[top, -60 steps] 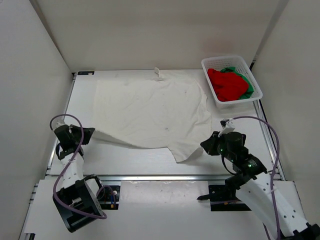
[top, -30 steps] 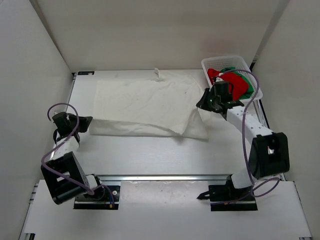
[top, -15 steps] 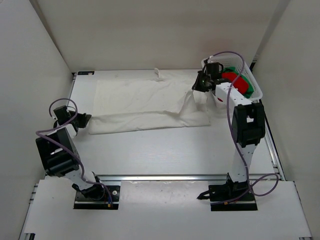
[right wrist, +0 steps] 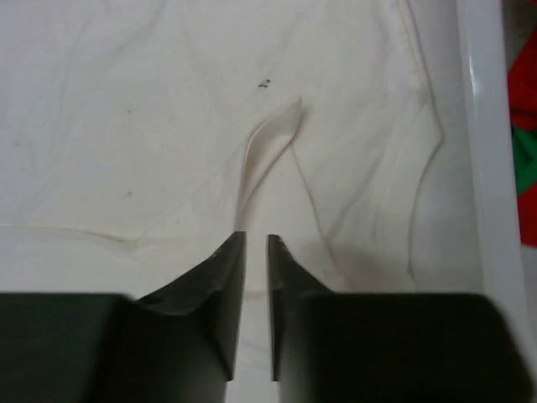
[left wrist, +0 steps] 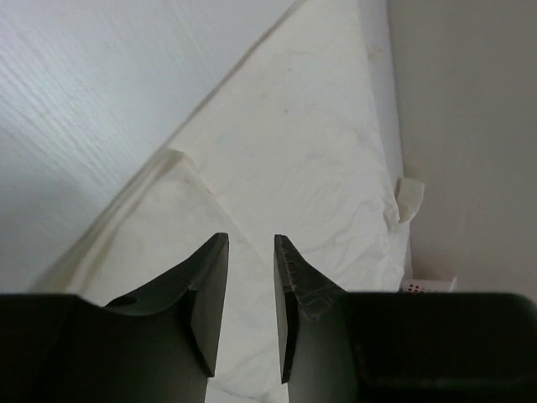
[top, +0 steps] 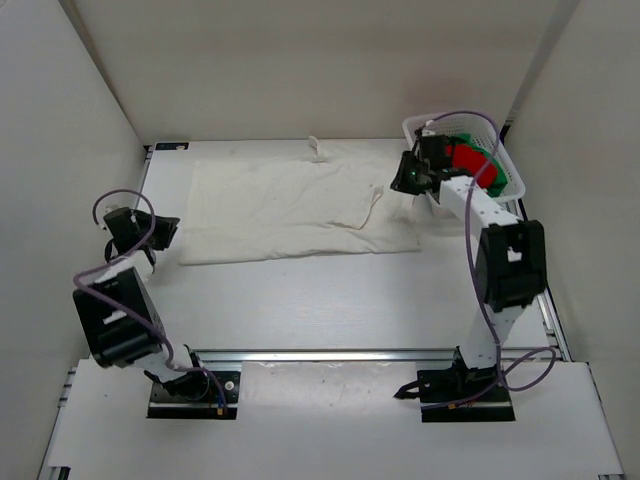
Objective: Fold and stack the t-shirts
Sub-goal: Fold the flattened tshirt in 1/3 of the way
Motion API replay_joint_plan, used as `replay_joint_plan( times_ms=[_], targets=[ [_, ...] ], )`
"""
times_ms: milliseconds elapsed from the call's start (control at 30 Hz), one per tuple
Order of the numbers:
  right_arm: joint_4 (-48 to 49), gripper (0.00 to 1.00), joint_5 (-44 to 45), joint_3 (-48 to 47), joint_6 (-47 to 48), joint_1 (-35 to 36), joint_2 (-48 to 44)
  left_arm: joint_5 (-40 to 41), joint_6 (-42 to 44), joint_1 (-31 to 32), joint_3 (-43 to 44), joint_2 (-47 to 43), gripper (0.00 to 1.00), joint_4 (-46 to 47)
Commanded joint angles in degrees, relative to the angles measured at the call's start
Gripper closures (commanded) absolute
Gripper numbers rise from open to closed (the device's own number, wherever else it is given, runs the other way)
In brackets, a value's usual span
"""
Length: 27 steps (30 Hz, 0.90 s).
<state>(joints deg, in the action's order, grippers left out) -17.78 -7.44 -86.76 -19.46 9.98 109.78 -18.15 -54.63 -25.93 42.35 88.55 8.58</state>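
Overhead, the white shirt [top: 290,205] lies on the bench [top: 330,300] with only its near side folded over toward the middle. Its left end sits just ahead of the left gripper [top: 165,232] and its right end is under the right gripper [top: 405,180]. The red shirt [top: 468,158] and green shirt [top: 463,140] sit in the basket [top: 455,117] just right of that gripper. The step in hand is, I judge, the release: lift straight up and back off slowly, so no finger drags the top layer out of line.

From the left wrist, the left gripper [left wrist: 250,243] has its fingers a little apart with nothing between them, and the shirt's folded corner is just ahead.

From the right wrist, the right gripper [right wrist: 252,238] is parted by a narrow slit. A pinched-up ridge [right wrist: 268,143] of cloth stands just ahead of its tips; whether it touches them I cannot tell. It wants flattening before the next fold.

Two seconds ago the shirt lay spread open with both grippers at its near hem. Half a second ago cloth hung up toward the right gripper; now it lies down
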Motion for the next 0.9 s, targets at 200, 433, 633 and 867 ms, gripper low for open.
replay_joint_plan(
  times_ms=[200,433,633,867],
  targets=[
    [15.7,0.99,0.4,38.6,-7.3,-2.8,-27.9,0.5,-0.1,17.4,-10.5,-8.6,0.68,5.3],
    [20.2,0.69,-0.9,51.1,-8.4,-7.6,-31.2,2.0,1.4,23.5,-9.0,-4.3,0.72,5.4],
    [25.4,0.60,-3.3,48.8,-8.2,-9.3,-24.6,4.4,4.4,25.1,-6.1,0.4,0.76,3.7],
    [28.6,0.78,-4.9,45.8,-10.3,-9.7,-17.9,3.0,5.0,25.1,-4.8,4.7,0.79,2.9]
  ],
)
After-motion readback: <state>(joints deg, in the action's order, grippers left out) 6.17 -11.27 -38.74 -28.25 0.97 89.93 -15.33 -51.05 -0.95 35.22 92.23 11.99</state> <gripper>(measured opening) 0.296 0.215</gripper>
